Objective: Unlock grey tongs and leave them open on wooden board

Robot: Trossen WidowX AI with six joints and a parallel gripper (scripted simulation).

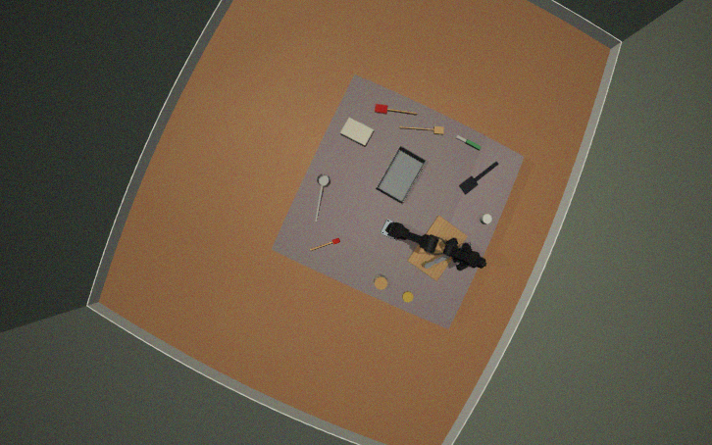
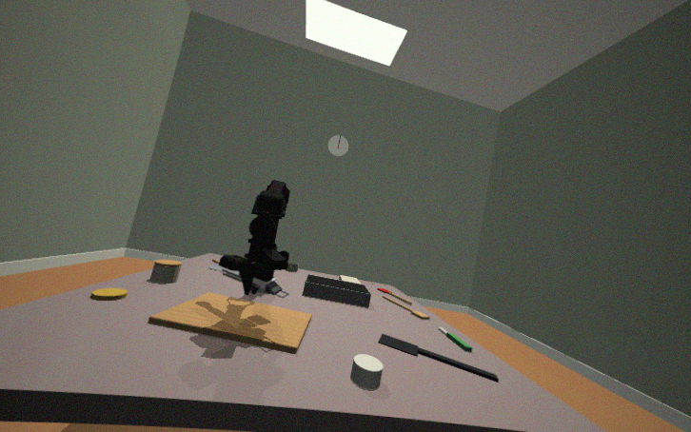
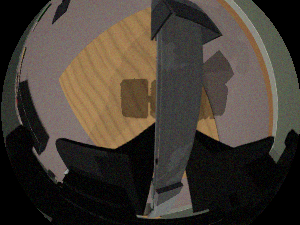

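Observation:
My gripper [image 3: 168, 127] [image 2: 250, 291] is shut on the grey tongs [image 3: 179, 79] [image 1: 434, 262]. They run lengthwise through the wrist view, with a dark, angular end at the top. The gripper points down and holds them above the wooden board [image 3: 95, 69] [image 1: 438, 223] [image 2: 176, 316], where the arm's shadow falls. In the top view the arm hides most of the tongs. Whether they are locked or unlocked cannot be told. The roasting tin [image 1: 401, 175] [image 2: 336, 291] stands beyond the board with nothing across it.
A white round pot [image 1: 486, 219] [image 2: 366, 370] and a black spatula [image 1: 468, 184] [image 2: 398, 343] are near the board. A yellow disc [image 1: 407, 297] [image 2: 108, 293] and a tan-topped tin [image 1: 381, 282] [image 2: 166, 271] stand on its other side. A ladle [image 1: 324, 180] lies farther off.

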